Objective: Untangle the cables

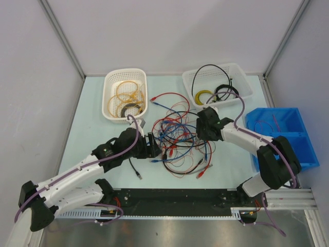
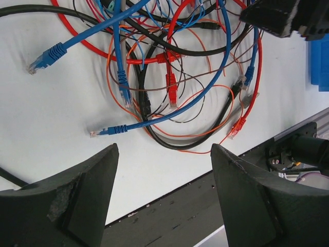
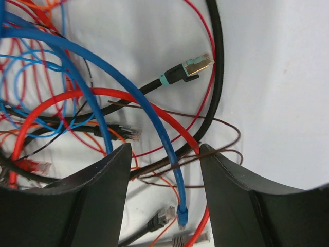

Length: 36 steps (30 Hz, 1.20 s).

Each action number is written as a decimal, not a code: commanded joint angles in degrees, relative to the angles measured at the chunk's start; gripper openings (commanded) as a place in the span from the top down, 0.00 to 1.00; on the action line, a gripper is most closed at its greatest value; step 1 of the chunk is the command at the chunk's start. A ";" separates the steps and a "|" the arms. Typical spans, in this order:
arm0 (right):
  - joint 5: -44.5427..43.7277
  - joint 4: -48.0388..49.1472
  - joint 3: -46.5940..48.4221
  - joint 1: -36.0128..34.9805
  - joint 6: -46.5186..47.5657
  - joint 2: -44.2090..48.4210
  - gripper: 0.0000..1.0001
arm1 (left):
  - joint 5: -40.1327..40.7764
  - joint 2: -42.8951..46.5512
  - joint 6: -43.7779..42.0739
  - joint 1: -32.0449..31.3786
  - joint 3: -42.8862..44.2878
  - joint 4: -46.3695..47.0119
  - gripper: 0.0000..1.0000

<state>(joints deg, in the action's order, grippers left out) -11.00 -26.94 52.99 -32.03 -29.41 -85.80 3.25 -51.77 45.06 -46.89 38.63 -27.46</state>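
Observation:
The cables (image 1: 177, 141) lie as one loose tangle of red, blue, orange and black wires in the middle of the pale table (image 1: 90, 123). My left gripper (image 1: 154, 146) hangs at the tangle's left edge, open, with nothing between its fingers. In the left wrist view the left gripper (image 2: 164, 146) frames bare table, and the tangle (image 2: 175, 77) lies beyond it. My right gripper (image 1: 204, 126) stands over the tangle's right side, jaws apart. In the right wrist view a blue cable (image 3: 154, 123), a red cable (image 3: 103, 95) and a black cable run loose between the right gripper's (image 3: 164, 146) fingers.
A white basket (image 1: 125, 95) at the back left holds yellow-orange coils. A second white basket (image 1: 218, 82) at the back right holds black and yellow cables. A blue bin (image 1: 280, 136) stands on the right. A black rail (image 1: 175, 198) runs along the near edge.

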 commanded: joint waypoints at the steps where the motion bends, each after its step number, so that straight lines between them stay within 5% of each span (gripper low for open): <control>1: 1.51 3.73 -0.70 0.13 -0.56 -4.72 0.39 | -0.43 1.23 0.73 0.40 -0.58 1.36 0.22; 5: 3.44 5.14 -0.79 1.01 -0.56 -9.03 0.42 | -0.52 1.14 0.65 0.40 -0.66 1.45 0.22; 12: 3.28 7.25 -1.31 -1.44 -0.39 -5.19 0.93 | -0.17 1.58 0.47 0.84 -0.75 0.92 0.22; 14: 1.44 8.21 -0.96 -5.92 0.22 1.73 0.99 | 0.09 1.93 0.47 0.84 -0.58 1.01 0.22; 21: -1.47 7.34 8.34 -19.64 4.62 15.31 1.00 | 1.50 3.25 -1.63 2.50 1.79 2.32 0.21; 36: 0.72 3.38 15.47 -25.10 6.73 13.73 1.00 | 4.40 9.32 -10.78 5.67 12.17 8.30 0.21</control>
<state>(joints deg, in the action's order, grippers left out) -10.48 -24.16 66.83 -56.80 -23.44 -72.53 6.35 -43.75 37.30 -42.54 48.95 -23.38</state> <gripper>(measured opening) 0.047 0.787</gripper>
